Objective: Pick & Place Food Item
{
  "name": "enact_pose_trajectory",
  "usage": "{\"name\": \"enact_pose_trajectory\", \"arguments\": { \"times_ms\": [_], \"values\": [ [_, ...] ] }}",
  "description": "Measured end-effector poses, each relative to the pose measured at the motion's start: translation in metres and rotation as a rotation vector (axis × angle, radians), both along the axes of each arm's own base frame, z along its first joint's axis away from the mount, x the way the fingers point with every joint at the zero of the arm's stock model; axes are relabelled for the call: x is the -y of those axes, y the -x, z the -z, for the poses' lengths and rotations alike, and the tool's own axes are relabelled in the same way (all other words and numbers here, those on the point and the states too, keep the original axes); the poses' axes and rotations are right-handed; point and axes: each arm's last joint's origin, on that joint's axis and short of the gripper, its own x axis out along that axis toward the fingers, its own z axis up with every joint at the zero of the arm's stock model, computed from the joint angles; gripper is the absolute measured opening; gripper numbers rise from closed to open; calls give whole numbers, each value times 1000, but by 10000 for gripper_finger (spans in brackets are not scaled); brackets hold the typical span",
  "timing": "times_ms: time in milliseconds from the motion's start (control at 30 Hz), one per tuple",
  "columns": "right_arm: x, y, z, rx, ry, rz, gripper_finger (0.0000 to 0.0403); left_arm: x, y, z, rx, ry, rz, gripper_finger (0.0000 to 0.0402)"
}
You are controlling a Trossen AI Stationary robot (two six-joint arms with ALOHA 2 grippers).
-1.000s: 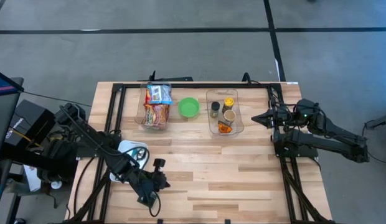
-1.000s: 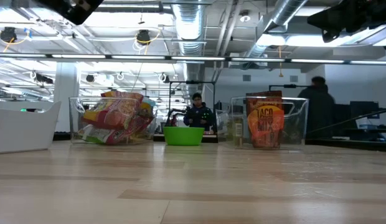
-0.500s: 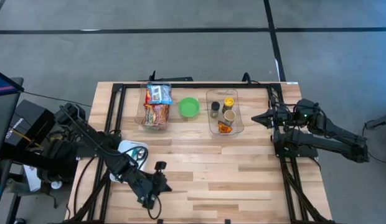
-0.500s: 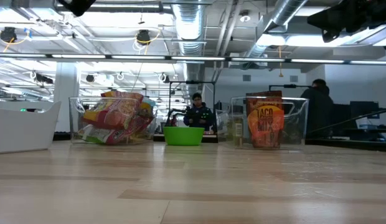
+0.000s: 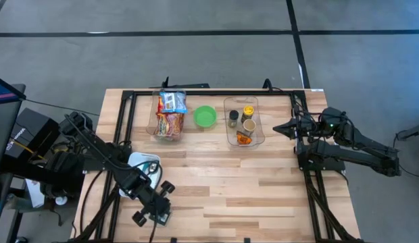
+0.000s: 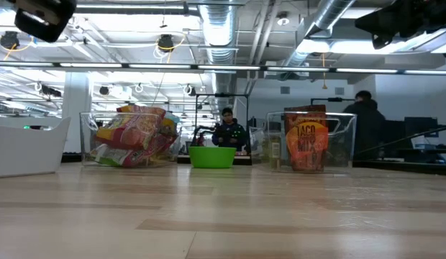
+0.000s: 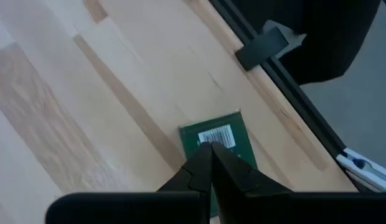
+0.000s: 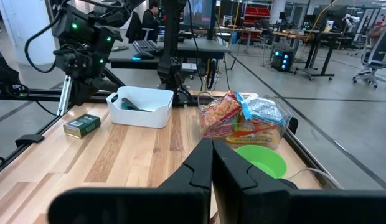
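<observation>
1. The small green box (image 7: 218, 140) lies flat on the bench (image 5: 263, 196) just beside the white bin (image 8: 138, 115), on the side towards the bench's near edge. I take it for the food item.
2. It looks like a light, stiff carton with flat faces, square corners and a white barcode label on top. I'd say it could slide on the smooth wood if nudged.
3. To my eye the best hold is across its two narrower sides, squeezing gently so the card does not buckle.
4. The left jaws hang right above the box, pressed together with nothing between them, so they must part first.
5. The right jaws, likewise clenched and empty, wait well apart from the white bin, at the bench's far side.
</observation>
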Motion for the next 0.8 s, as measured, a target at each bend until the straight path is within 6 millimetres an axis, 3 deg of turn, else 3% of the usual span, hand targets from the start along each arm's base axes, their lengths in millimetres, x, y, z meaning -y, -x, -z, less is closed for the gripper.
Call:
{"name": "enact_pose_trajectory", "arguments": {
  "times_ms": [333,533,800],
  "values": [
    [0,0,0,0,0,0,0,-4,4,5,-67,-20,4,0],
    [0,0,0,0,0,0,0,-7,0,8,-124,69,-127,3],
    [0,0,0,0,0,0,0,-9,-1,8,-125,71,-140,68]
  ]
}}
